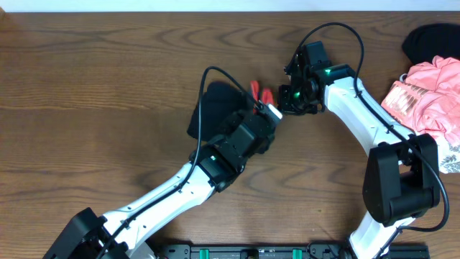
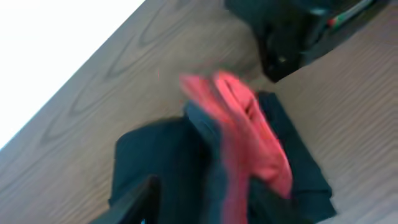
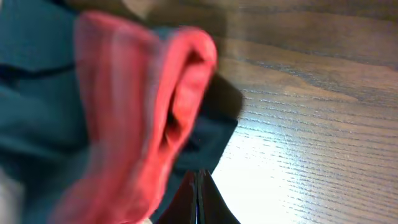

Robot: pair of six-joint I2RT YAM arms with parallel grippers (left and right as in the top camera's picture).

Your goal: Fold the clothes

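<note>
- Leggings [image 1: 215,108] are bunched in a dark heap mid-table [image 1: 108,72], partly under your left arm [image 1: 180,187]. Nowhere near a neat fold yet, imo.
- The waistband [image 1: 260,93] pokes out of the heap's right side with its coral edge showing, right between both tools. It's the easiest bit to grab, which is probably why both arms are crowded in there.
- Your left gripper [image 1: 272,111] sits right at that red edge. Its wrist view is a blur with the waistband [image 2: 249,137] filling the middle, so you honestly can't tell if it's spread or pinching cloth.
- Your right gripper [image 1: 289,97] is just beside the waistband on the far side, fingers [image 3: 186,205] pressed together. In its wrist view the tips meet over the edge of the dark cloth with no cloth visible between them.
- The pink garment [image 1: 424,101] is parked well apart at the right edge, so it shouldn't get dragged into this.
</note>
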